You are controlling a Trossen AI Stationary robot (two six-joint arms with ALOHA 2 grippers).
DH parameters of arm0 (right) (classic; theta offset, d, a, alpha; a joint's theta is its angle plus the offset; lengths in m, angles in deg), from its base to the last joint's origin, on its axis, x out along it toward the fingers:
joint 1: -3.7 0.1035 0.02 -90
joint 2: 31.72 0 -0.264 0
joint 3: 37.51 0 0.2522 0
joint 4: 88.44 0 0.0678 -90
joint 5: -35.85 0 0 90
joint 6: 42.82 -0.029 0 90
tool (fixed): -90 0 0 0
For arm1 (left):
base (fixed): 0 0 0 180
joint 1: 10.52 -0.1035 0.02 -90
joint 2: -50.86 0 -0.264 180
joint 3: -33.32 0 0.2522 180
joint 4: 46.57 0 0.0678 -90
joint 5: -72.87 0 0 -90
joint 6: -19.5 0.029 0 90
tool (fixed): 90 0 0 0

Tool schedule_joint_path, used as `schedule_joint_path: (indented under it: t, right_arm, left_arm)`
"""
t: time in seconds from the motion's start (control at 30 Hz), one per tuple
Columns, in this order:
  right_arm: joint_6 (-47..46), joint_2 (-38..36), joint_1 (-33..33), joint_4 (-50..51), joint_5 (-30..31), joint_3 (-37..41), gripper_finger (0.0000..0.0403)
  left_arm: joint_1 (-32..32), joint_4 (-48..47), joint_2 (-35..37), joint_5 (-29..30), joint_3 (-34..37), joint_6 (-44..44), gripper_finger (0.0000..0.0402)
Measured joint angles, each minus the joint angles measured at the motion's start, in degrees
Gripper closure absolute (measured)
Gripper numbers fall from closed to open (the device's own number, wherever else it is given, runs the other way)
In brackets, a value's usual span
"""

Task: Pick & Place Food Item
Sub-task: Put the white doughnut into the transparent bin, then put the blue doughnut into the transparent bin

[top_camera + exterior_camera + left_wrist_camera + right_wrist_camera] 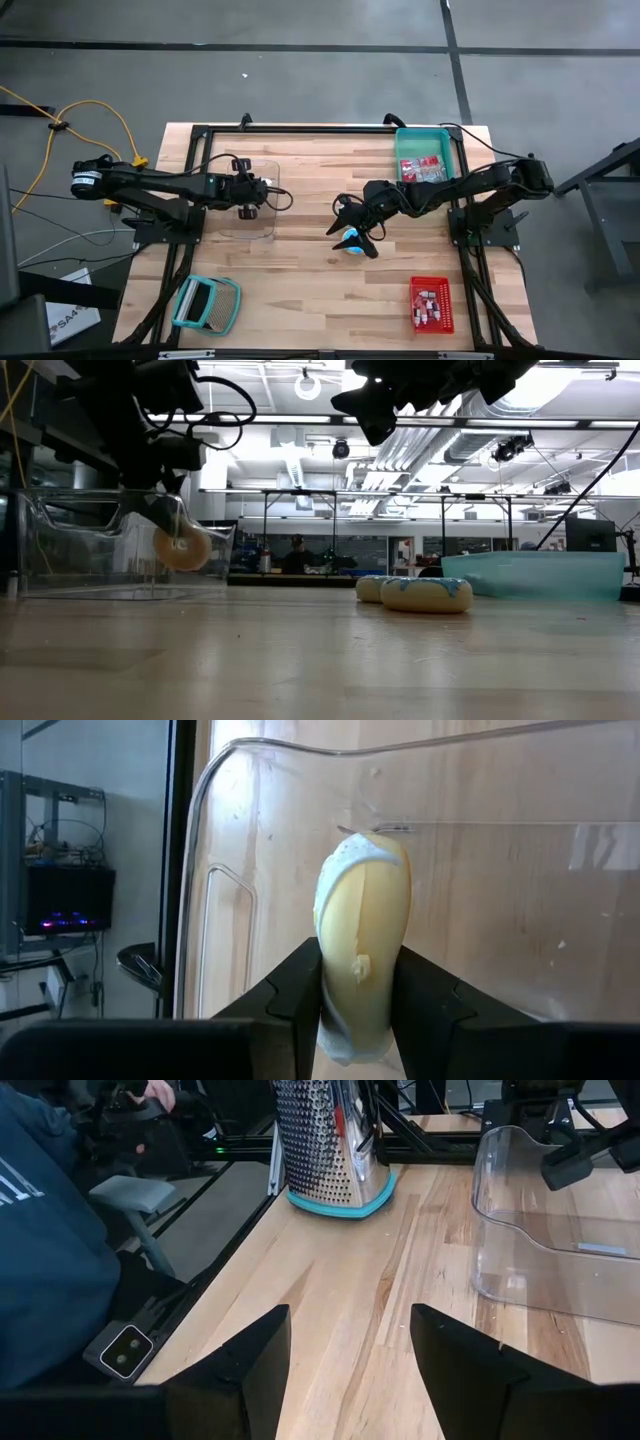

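Doughnut (362,945) sat pinched in the left gripper (360,995) inside the clear tray (268,200) (right gripper (350,1345) spread, empty).

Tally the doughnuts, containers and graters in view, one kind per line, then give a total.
Doughnuts: 3 (one gripped by the left end effector, two lying loose)
Containers: 3 (clear bin, teal tray, red basket)
Graters: 1
Total: 7

High: straight down over the whole bench (300,250).
Low: bench level, facing the room.
Left wrist: close on the clear container (300,840).
Right wrist: low across the bench; shares that container (560,1230) with all views.
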Motion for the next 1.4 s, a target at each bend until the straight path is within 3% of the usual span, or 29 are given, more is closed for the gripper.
schedule_joint_path:
  t: [0.3,1.07,1.4]
  right_arm:
    - [0.0,0.0,1.71,0.0,0.09,0.0,0.0207]
    - [0.15,0.0,2.22,0.02,0.24,0.0,0.0207]
    - [0.2,0.0,2.22,0.02,0.24,0.0,0.0207]
  left_arm:
    - [0.0,-0.01,0.0,0.0,-0.02,0.18,0.0299]
    - [-0.52,-0.02,0.04,-3.61,0.0,0.4,0.022]
    - [-0.52,-0.02,0.04,-3.69,-0.01,0.4,0.0218]
